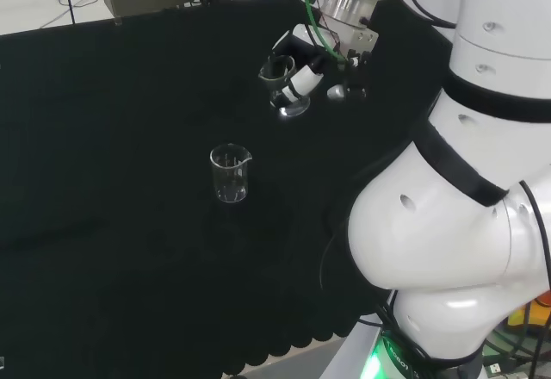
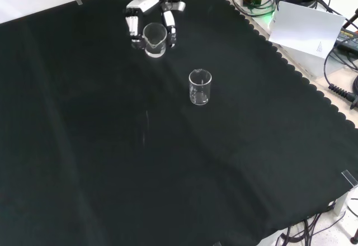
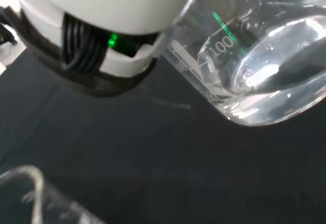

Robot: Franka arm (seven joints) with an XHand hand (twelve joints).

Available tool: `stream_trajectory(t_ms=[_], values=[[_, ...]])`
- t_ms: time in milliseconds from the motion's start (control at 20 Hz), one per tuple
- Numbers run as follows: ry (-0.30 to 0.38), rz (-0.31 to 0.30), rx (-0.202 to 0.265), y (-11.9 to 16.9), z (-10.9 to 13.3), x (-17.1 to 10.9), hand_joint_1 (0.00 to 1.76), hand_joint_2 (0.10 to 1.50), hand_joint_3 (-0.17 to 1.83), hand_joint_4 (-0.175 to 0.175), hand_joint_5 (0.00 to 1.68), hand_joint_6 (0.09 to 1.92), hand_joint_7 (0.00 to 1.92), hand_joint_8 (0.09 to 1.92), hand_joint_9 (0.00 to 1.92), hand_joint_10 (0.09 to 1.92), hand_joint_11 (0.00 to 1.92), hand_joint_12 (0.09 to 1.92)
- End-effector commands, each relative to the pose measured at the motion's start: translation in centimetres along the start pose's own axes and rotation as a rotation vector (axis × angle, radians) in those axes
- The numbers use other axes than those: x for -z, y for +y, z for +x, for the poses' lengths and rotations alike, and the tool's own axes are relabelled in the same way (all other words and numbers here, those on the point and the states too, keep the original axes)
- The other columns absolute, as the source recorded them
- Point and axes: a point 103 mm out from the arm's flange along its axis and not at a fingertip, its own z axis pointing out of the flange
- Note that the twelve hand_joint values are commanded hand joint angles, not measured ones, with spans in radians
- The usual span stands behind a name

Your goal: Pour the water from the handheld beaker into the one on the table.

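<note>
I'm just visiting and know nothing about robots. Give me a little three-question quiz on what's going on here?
1. True or false: the hand has its fingers curled round a beaker.
2. In the front view, the beaker on the cloth stands: A) nearer the camera than the held one, B) farther off.
3. Fill in: the bench is covered with ___ cloth.

Key: 1 true; 2 A; 3 black.

The picture's edge cuts off the table beaker (image 3: pixel 35 196) in the wrist view.
</note>
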Motion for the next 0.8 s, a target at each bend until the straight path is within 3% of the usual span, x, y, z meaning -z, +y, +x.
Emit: stream_trajectory(t_ms=[50, 800], values=[[-0.068, 0.101, -0.015, -4.6, 2.8, -0.1, 1.33, 0.60, 0.67, -0.175, 1.38, 0.45, 1.43, 0.42, 1.67, 0.35, 1.44, 0.69], [-0.254, 0.313, -0.007, -4.5, 6.1, -2.4, 1.33, 0.58, 0.69, -0.175, 1.41, 0.41, 1.46, 0.37, 1.70, 0.32, 1.47, 0.68]])
